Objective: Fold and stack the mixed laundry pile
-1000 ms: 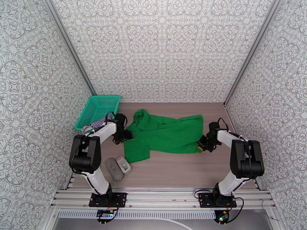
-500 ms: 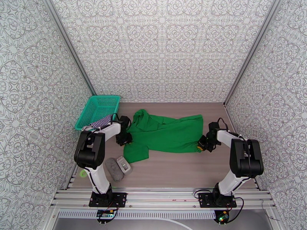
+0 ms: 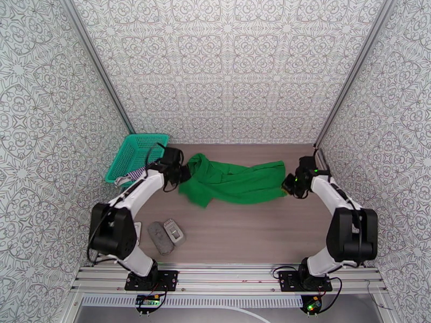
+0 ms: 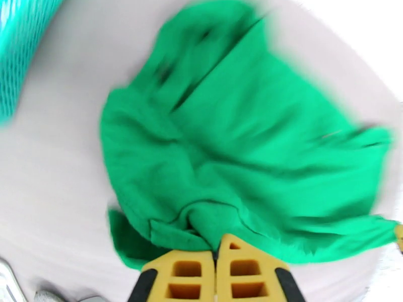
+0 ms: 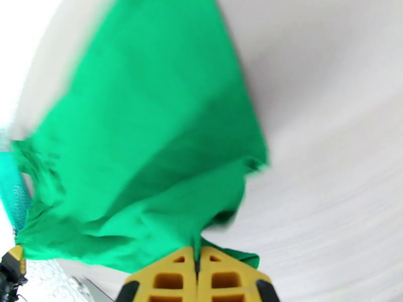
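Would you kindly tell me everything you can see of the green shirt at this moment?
The green shirt is plain, bright green soft cloth, wrinkled and not yet folded. It stretches sideways across the middle of the table, just right of the teal mesh basket. The left gripper is shut on a bunched fold at its left end, and the right gripper is shut on its right edge. The cloth sags between them; how much of it rests on the table is unclear.

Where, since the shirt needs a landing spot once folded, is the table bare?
The widest bare tabletop lies between the green shirt and the near rail, right of the grey objects. A narrower strip runs behind the shirt along the back wall. The left side is crowded: teal mesh basket, striped top, left arm.
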You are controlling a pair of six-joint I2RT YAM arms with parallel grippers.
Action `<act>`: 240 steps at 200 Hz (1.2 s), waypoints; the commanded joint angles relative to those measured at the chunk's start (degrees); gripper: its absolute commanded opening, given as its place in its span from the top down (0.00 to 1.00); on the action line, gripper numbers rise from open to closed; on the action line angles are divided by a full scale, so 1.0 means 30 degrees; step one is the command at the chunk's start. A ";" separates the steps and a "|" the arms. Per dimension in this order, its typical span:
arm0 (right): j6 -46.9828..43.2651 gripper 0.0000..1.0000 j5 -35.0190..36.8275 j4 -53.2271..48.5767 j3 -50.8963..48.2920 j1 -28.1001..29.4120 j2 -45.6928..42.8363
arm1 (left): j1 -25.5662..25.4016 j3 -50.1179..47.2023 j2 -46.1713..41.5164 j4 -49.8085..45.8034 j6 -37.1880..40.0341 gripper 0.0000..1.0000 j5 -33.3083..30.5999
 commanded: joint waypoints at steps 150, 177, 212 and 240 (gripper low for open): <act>-0.3017 1.00 0.3329 -0.8315 2.0353 0.0006 0.0877 | 0.0314 2.2172 0.1503 -0.7280 0.3893 1.00 0.0369; -0.2928 1.00 0.2718 -0.6412 2.1991 0.0000 0.3628 | 0.1342 2.2174 0.3600 -0.5259 0.3064 1.00 0.2433; -0.2677 1.00 0.2283 -0.1757 2.3998 -0.0023 0.6915 | 0.2238 2.2387 0.6023 0.0794 0.2450 1.00 0.4167; -0.1362 1.00 0.2042 -0.0403 2.7951 -0.0420 0.9543 | 0.2818 2.3933 0.7456 0.3891 0.2107 1.00 0.3635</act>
